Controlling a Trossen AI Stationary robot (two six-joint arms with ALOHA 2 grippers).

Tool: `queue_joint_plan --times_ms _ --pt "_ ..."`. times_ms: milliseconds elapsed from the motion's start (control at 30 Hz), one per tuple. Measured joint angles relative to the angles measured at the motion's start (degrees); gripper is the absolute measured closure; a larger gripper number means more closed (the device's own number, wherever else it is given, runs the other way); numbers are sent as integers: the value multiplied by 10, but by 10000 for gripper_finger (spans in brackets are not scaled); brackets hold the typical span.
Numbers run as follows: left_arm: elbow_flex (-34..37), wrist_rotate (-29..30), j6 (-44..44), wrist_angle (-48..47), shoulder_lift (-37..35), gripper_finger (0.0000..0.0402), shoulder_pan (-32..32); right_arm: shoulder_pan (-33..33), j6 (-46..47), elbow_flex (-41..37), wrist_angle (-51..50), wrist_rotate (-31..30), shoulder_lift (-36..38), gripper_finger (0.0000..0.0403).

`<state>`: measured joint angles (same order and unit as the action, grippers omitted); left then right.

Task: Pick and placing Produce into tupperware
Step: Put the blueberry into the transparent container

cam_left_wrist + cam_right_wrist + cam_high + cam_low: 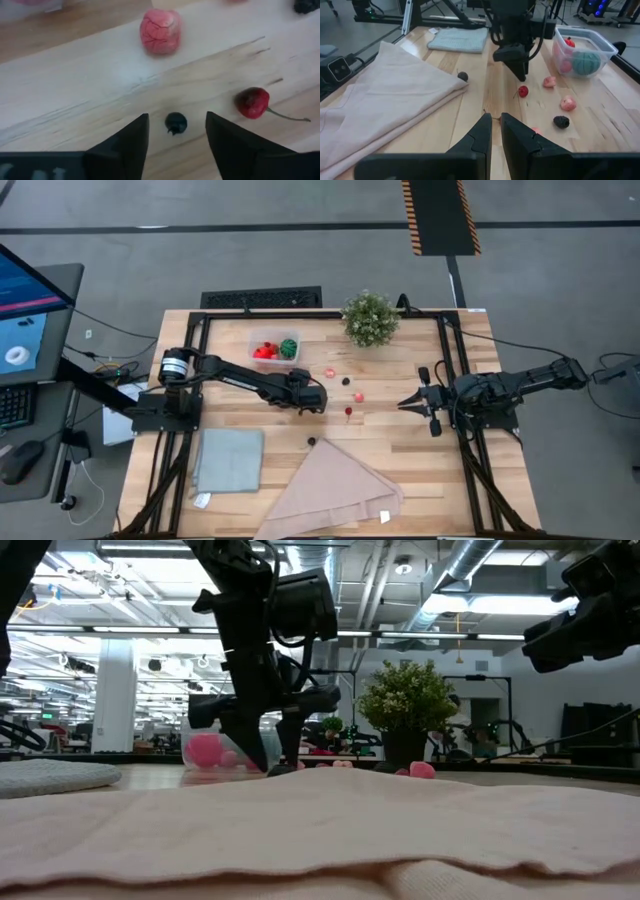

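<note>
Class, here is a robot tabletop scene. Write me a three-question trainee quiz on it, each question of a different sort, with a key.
1. True or false: the green ball lies inside the clear container.
2. What lies on the table, seen between the open jaws of the left gripper in its wrist view? A) a lemon B) a small dark berry C) a spoon
3. Fill in: the jaws of the right gripper, waiting at the table's right side, are ____.

Key: 1 true; 2 B; 3 slightly open.
</note>
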<state>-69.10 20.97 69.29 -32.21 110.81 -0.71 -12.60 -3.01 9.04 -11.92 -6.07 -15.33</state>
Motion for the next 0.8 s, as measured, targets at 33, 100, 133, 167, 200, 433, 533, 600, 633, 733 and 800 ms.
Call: queue_joint_plan --times_ms 33,100,133,167,200,433,533,600,633,733,800 --pt "0 0 2 -2 0 244 0 0 0 0 0 0 0 339" --pt "0 0 4 -6 0 269 0 0 0 0 0 0 0 339" --pt "0 0 5 -7 0 280 0 0 0 0 0 0 0 339" --pt "0 0 5 -7 0 290 0 0 0 0 0 0 0 339" --pt "0 0 7 -8 0 299 0 0 0 0 0 0 0 339" --pt "0 -2 9 -8 0 319 0 0 0 0 0 0 0 339" --pt "0 -2 10 -8 0 321 0 0 0 0 0 0 0 339" --pt "0 -2 14 -8 0 328 0 0 0 0 -1 0 0 339" --pt "0 -2 14 -8 0 333 0 0 0 0 0 0 0 339" --pt "0 -2 15 -8 0 353 0 0 0 0 0 0 0 339" --pt "-2 2 18 -6 6 366 0 0 0 0 0 0 0 339"
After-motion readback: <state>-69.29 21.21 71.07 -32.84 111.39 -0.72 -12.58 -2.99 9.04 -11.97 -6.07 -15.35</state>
